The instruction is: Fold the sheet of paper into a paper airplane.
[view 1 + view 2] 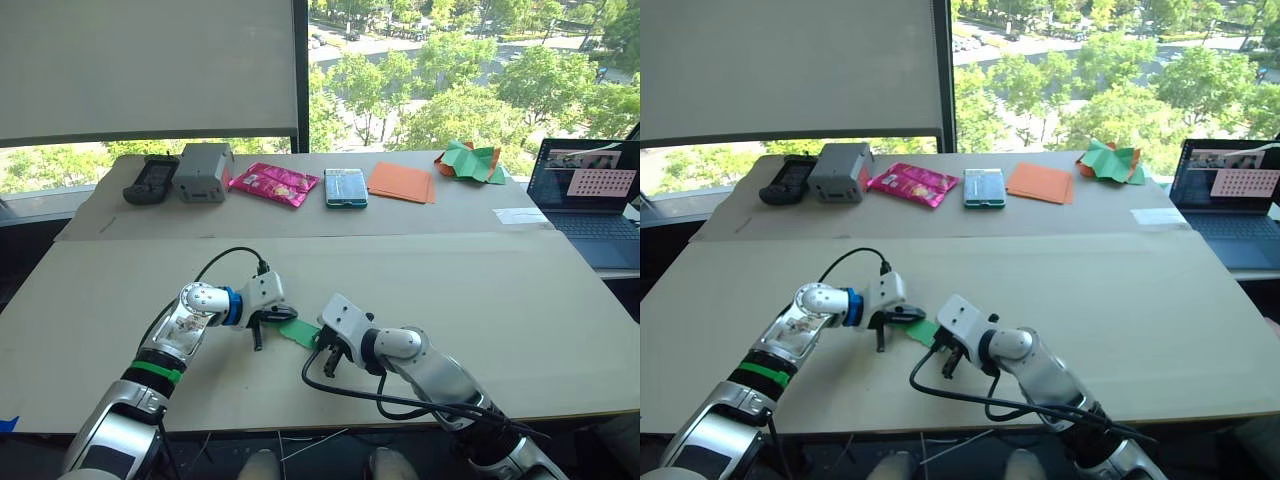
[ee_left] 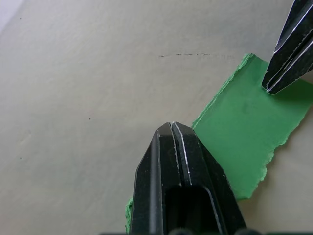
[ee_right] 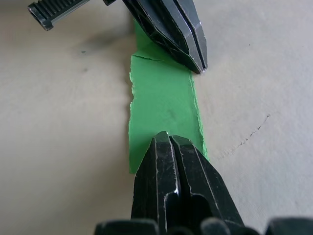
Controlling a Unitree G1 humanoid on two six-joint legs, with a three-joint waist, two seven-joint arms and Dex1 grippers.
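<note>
The sheet of paper (image 3: 164, 110) lies flat on the table (image 1: 450, 290), between the closed left gripper (image 2: 172, 126) and closed right gripper (image 3: 168, 136) (both pressing down). Best press evenly along the crease.

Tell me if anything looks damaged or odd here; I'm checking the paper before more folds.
The thin bright green sheet of paper has ragged, torn-looking long edges and is a narrow strip, not square. The left gripper and right gripper, both shut, press on it, the left partway along and the right near one end.
</note>
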